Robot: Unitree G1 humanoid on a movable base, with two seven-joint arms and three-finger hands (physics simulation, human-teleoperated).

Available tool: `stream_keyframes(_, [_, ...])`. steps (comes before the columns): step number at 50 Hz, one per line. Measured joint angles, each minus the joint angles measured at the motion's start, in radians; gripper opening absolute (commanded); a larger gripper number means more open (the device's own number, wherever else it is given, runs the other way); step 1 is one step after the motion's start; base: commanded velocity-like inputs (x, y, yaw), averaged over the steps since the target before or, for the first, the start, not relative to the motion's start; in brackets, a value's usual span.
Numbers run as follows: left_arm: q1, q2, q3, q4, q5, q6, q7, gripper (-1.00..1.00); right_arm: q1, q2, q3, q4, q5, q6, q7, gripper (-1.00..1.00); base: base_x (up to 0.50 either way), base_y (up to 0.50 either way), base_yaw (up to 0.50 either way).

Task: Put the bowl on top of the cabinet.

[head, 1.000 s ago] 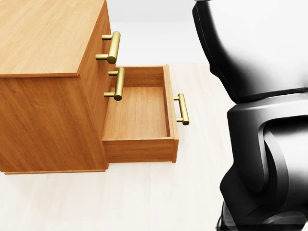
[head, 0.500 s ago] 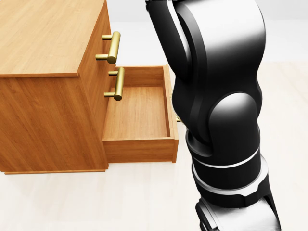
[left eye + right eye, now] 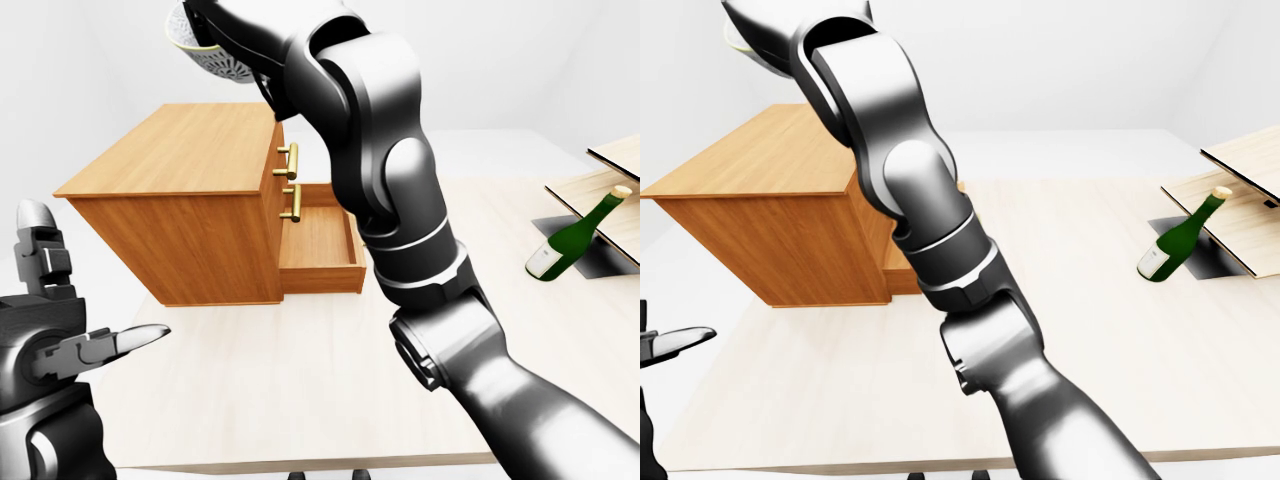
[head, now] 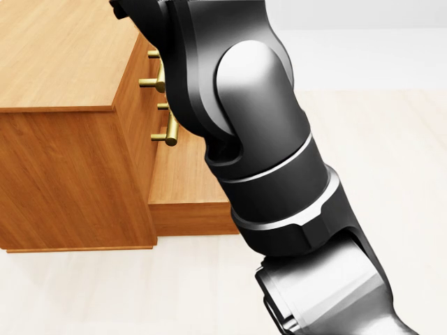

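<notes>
Glossy black jointed arm (image 3: 400, 200) with silver ring seams.

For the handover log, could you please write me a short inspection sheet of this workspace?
Surface: pale wooden tabletop, bare where visible.
Job's things: patterned white bowl held high over the orange-brown wooden cabinet; bottom drawer open, appears empty.
Clutter: green glass bottle leaning at the left-eye view's right.
Grippers: right hand carries the bowl, grip unclear; left hand free, fingers spread.
Cables: nothing seen.
Surroundings: plain white walls; light wooden panels at right.
</notes>
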Motion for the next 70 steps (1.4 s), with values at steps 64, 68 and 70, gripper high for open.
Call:
stream_keyframes(64, [0.003, -0.006, -0.009, 0.003, 0.009, 0.0, -0.006, 1.0, 0.022, 0.049, 0.041, 0.245, 0.243, 0.0, 0.0, -1.0, 0.0, 0.0, 0.0])
stream_keyframes(68, [0.003, -0.006, -0.009, 0.004, 0.009, 0.0, -0.006, 1.0, 0.029, 0.05, 0.043, 0.246, 0.24, 0.0, 0.0, -1.0, 0.0, 0.0, 0.0])
stream_keyframes(70, [0.004, -0.006, -0.009, 0.003, 0.009, 0.0, -0.006, 1.0, 0.033, 0.05, 0.043, 0.246, 0.237, 0.0, 0.0, -1.0, 0.0, 0.0, 0.0])
